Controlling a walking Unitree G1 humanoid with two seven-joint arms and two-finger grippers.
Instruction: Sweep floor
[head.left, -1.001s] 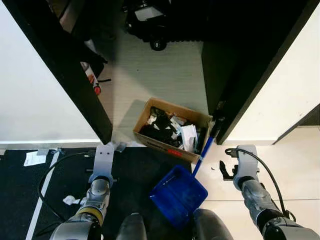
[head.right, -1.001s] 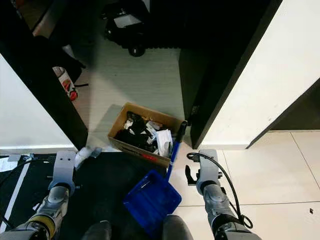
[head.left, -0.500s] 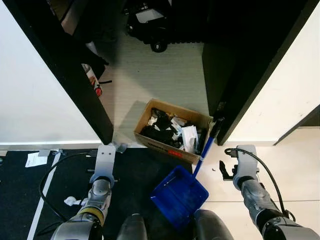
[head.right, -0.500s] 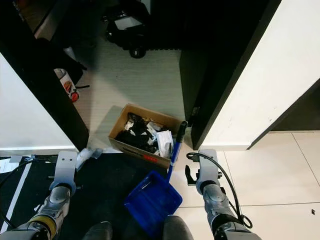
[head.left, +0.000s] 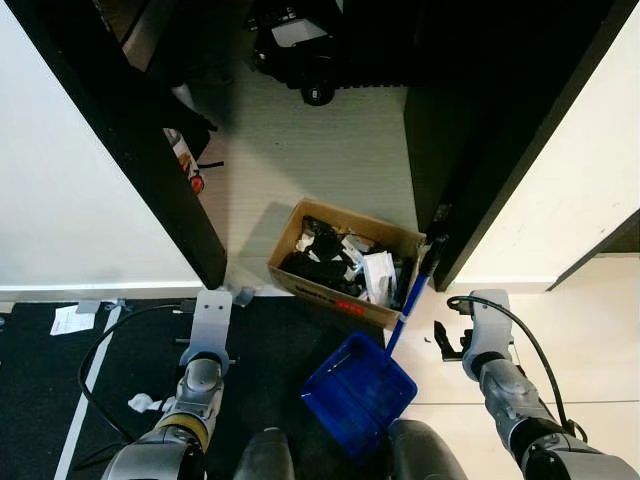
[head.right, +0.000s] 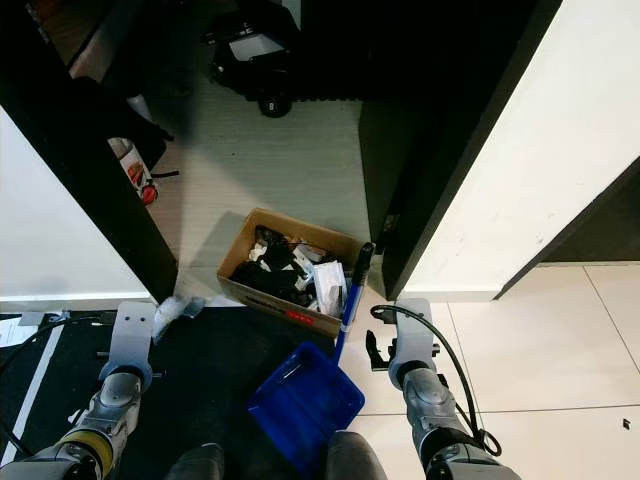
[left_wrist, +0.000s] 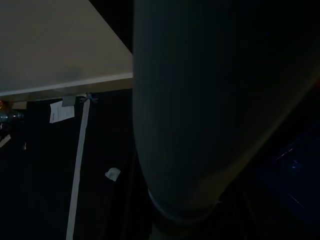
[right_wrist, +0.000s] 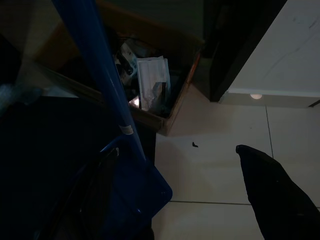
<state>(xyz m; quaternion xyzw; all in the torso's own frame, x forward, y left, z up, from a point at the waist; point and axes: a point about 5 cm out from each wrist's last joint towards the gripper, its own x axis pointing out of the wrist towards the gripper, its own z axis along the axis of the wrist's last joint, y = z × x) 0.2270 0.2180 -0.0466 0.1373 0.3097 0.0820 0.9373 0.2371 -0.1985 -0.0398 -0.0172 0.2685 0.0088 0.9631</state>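
Left eye view — dustpan: a blue dustpan (head.left: 358, 391) lies on the floor just ahead of the robot's feet, its pan straddling the edge of the black mat (head.left: 270, 350) and the pale tile (head.left: 560, 330).
Handle: the blue handle (head.left: 410, 300) rises at a slant from the pan toward the corner of the dark door frame (head.left: 470, 200), its black grip touching or just beside that frame.
Look: glossy plastic, deep blue; whether anything lies in the pan cannot be told.
Cardboard box: an open brown box (head.left: 343, 260) full of black and white scraps stands just beyond the pan, touching the mat's far edge, with the handle passing along its right end.
Debris: a small dark speck (right_wrist: 194, 145) sits on the tile beside the box; a crumpled white scrap (head.left: 140, 402) and a paper slip (head.left: 70, 318) lie on the mat to the left.
Obstacles: dark panels (head.left: 150, 150) flank a narrow strip of light floor (head.left: 310, 150) behind the box; a red-and-white can (head.left: 185, 165) stands by the left panel, and a black wheeled object (head.left: 300, 50) blocks the far end.
Open room: bare tile to the right of the handle; white walls (head.left: 60, 200) close both sides.
Left end effector (head.left: 210, 312): held high over the mat, well apart from the pan — cannot tell whether its fingers are parted.
Right end effector (head.left: 455, 340): over the tile just right of the handle, released, grasping nothing; two black fingers show, spread wide, in the right wrist view, apart from the handle.
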